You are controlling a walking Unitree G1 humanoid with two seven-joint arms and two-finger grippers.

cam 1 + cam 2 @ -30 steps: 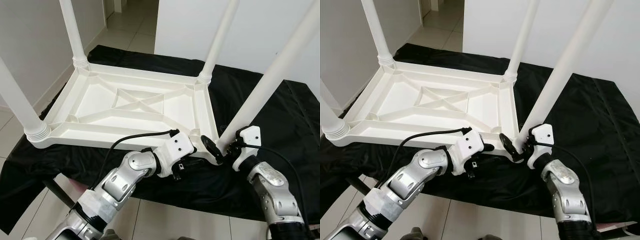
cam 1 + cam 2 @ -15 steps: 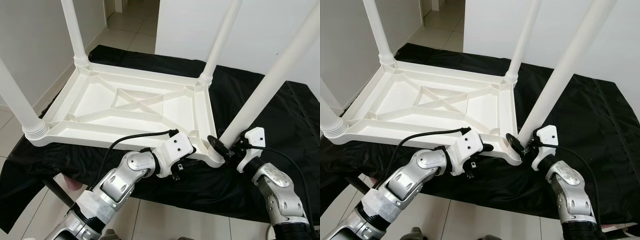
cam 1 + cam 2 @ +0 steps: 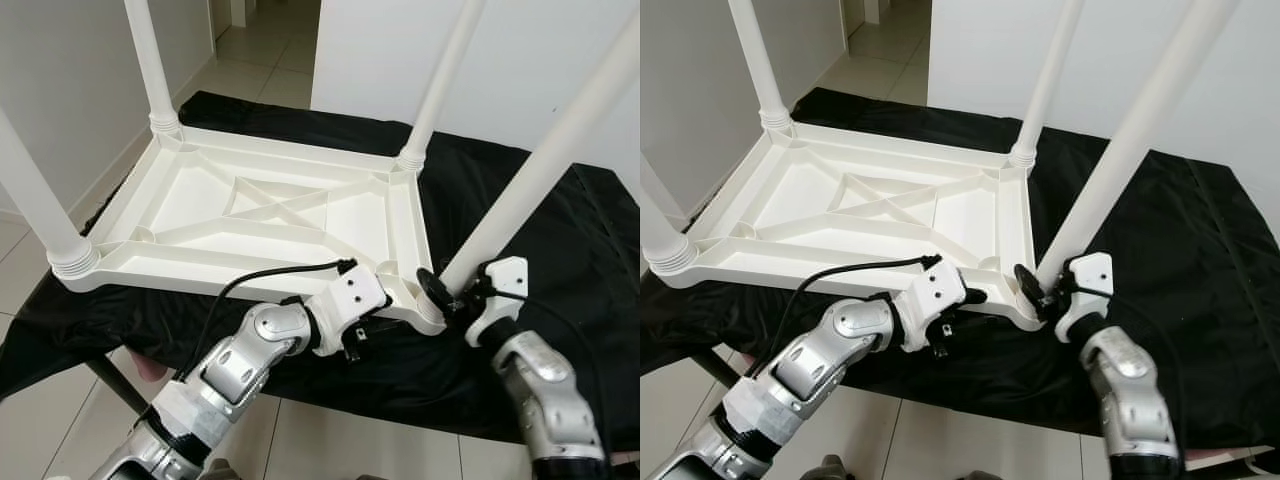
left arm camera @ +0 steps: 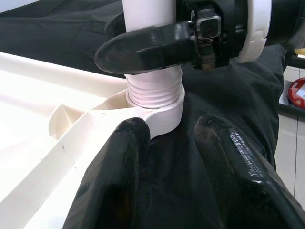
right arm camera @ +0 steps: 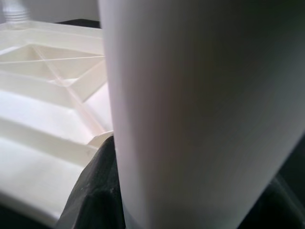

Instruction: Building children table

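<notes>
Right gripper (image 3: 447,293) clamps the near-right white plastic leg (image 3: 540,175) — apparently seating it — while left gripper (image 3: 392,292), jaws apart, holds nothing beside the upturned white tabletop (image 3: 270,215).

Four upright white plastic legs (image 3: 530,180) fence the upturned white ribbed table frame (image 3: 260,215), its middle open from above, black cloth (image 3: 560,250) bare alongside.
</notes>
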